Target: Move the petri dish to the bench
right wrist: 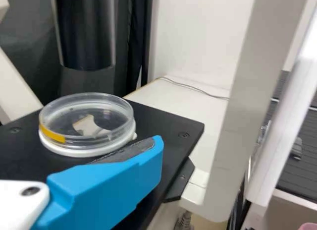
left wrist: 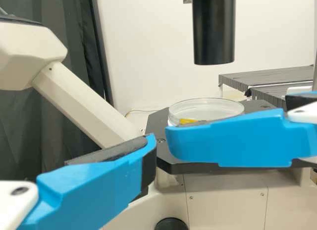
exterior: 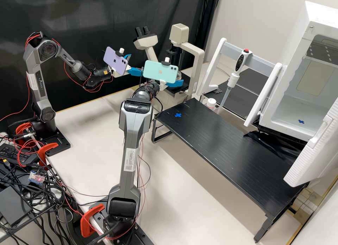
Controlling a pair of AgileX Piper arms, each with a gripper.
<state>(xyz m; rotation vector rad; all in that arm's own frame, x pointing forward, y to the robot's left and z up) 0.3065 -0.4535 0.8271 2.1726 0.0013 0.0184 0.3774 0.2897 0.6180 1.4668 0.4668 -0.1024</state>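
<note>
In the high view the left gripper (exterior: 136, 64) is at the microscope's left, and the right gripper (exterior: 175, 83) is at its stage. The left wrist view shows the left gripper (left wrist: 161, 142) open, tips apart and holding nothing, with the clear round petri dish (left wrist: 205, 108) on the black stage beyond. In the right wrist view the petri dish (right wrist: 88, 122), with a yellow mark on its side, lies flat on the stage (right wrist: 168, 122). One finger of the right gripper (right wrist: 143, 165) stands beside its near edge, with no second finger against it.
The low black bench (exterior: 218, 146) bears a blue cross (exterior: 178, 115). Behind it are a pipette (exterior: 234, 75) on a white stand and a small bottle (exterior: 211, 103). A white cabinet (exterior: 318, 12) with its door open is at the right. The microscope's black tube (left wrist: 214, 29) hangs above the stage.
</note>
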